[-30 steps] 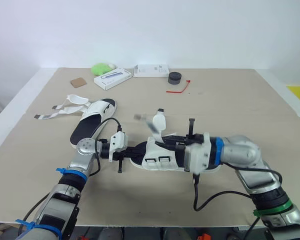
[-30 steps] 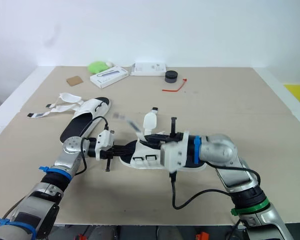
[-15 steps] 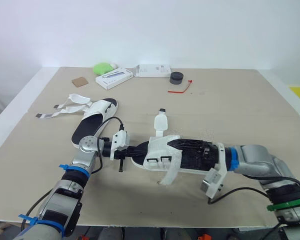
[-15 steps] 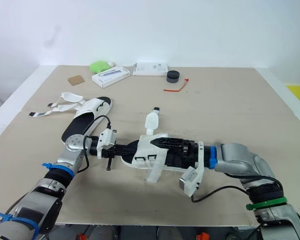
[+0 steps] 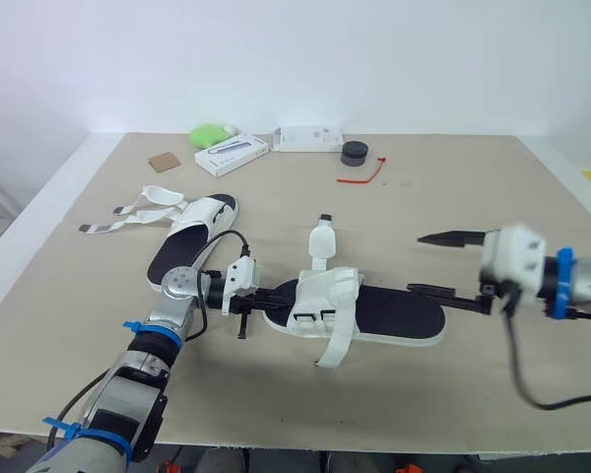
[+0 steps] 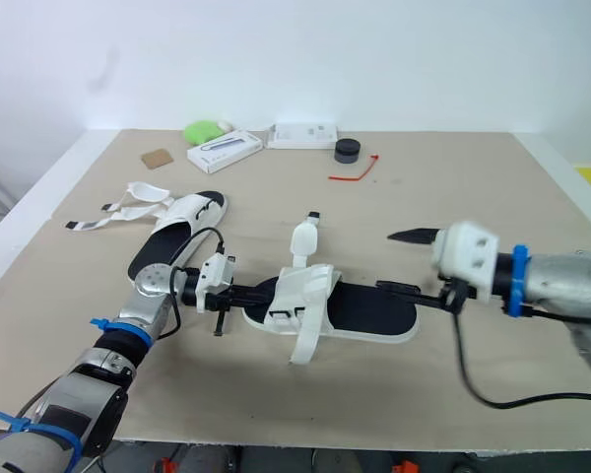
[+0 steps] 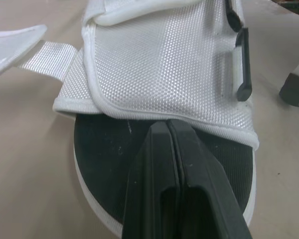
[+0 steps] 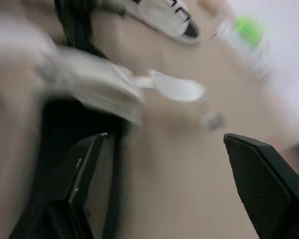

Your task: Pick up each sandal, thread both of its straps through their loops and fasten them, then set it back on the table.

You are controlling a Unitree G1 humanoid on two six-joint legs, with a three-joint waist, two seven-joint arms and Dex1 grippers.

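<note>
The near sandal lies flat mid-worktop. The left end effector is pressed together, its tips over the sandal's left end. The right end effector is spread wide at the sandal's right end. The other sandal lies far left.

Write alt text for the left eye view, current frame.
A white sandal with a black footbed lies on the table, its straps loose. The left gripper, shut, rests on its toe end, and the right gripper is open at its heel end. A second sandal lies farther back on the left, straps splayed.
</note>
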